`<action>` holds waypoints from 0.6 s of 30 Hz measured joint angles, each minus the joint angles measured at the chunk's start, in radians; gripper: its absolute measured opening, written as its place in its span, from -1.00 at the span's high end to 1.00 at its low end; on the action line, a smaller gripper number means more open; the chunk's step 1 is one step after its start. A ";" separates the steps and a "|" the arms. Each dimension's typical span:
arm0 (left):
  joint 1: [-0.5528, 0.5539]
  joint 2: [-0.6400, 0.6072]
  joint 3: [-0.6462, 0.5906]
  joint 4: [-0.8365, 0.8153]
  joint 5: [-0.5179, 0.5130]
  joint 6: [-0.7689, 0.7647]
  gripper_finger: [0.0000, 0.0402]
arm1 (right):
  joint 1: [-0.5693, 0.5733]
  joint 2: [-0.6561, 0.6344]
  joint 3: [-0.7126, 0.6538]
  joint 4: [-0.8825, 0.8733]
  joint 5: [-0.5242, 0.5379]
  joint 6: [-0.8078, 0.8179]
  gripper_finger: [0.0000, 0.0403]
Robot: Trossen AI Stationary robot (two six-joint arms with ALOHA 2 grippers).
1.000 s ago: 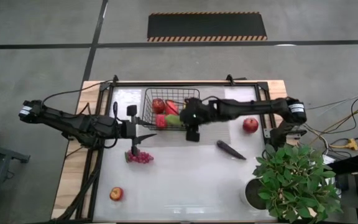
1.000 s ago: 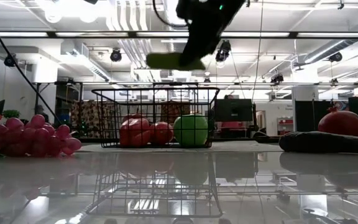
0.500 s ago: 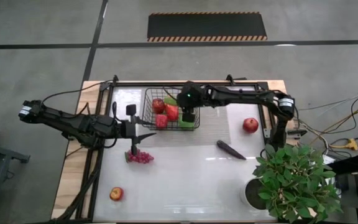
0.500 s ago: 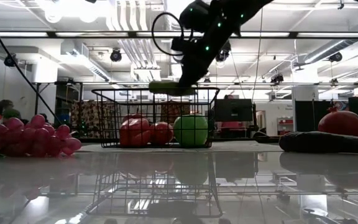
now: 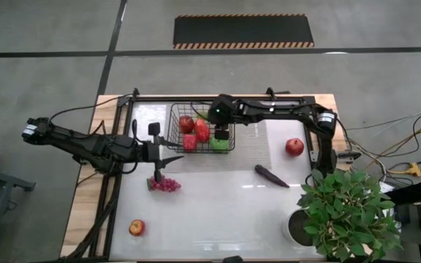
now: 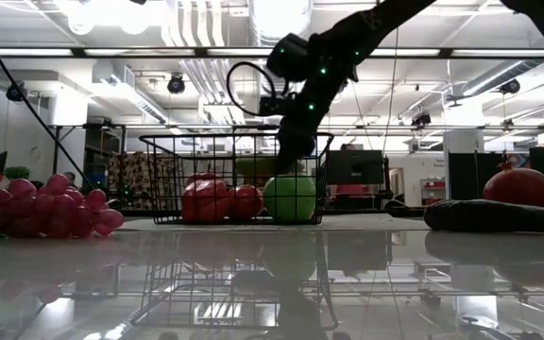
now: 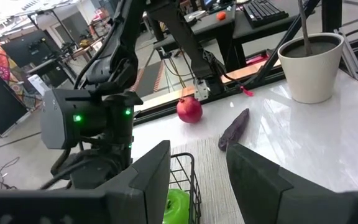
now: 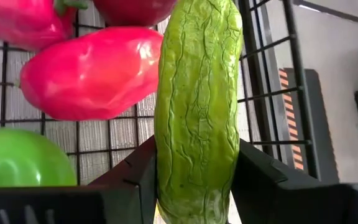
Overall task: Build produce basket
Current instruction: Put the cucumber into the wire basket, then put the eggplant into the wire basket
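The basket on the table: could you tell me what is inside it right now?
Inside the basket: a red apple, red peppers, a green apple, and the cucumber gripped by the right gripper. Anything beneath the arm is hidden.

The rectangular black wire-mesh basket (image 5: 199,128) sits far-centre on the table, purple grape bunch (image 5: 165,184) near-left of it, dark eggplant (image 5: 271,176) near-right, round red pomegranate (image 5: 294,147) right.

A pale, glossy worktop (image 5: 218,212) carried the wire basket (image 5: 175,126) near its far edge, purple grapes (image 5: 165,185), a small apple (image 5: 137,228) near the front corner, a red pomegranate-like fruit (image 5: 294,147), a dark eggplant (image 5: 271,176) and a potted plant (image 5: 346,212).
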 joint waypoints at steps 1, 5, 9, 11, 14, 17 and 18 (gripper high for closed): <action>0.000 0.000 0.000 0.000 0.000 0.000 0.30 | 0.000 0.003 0.000 0.000 0.000 -0.007 0.28; 0.000 0.000 0.000 0.000 0.000 -0.001 0.30 | 0.000 0.006 0.000 0.001 0.000 -0.024 0.21; 0.000 0.000 -0.004 -0.001 0.000 -0.001 0.30 | 0.000 0.006 0.000 0.001 -0.001 -0.011 0.10; 0.000 0.000 -0.005 0.000 0.000 -0.001 0.30 | -0.001 0.006 0.000 0.001 0.000 -0.002 0.04; 0.000 0.000 -0.006 0.000 0.000 -0.001 0.30 | -0.001 0.005 0.000 0.002 0.008 0.014 -0.04; 0.000 0.000 -0.006 0.000 0.000 -0.001 0.30 | 0.000 0.005 0.000 0.001 0.016 0.014 -0.07; 0.000 0.000 -0.006 0.000 0.000 -0.001 0.30 | 0.000 0.005 0.000 0.002 0.016 0.014 -0.07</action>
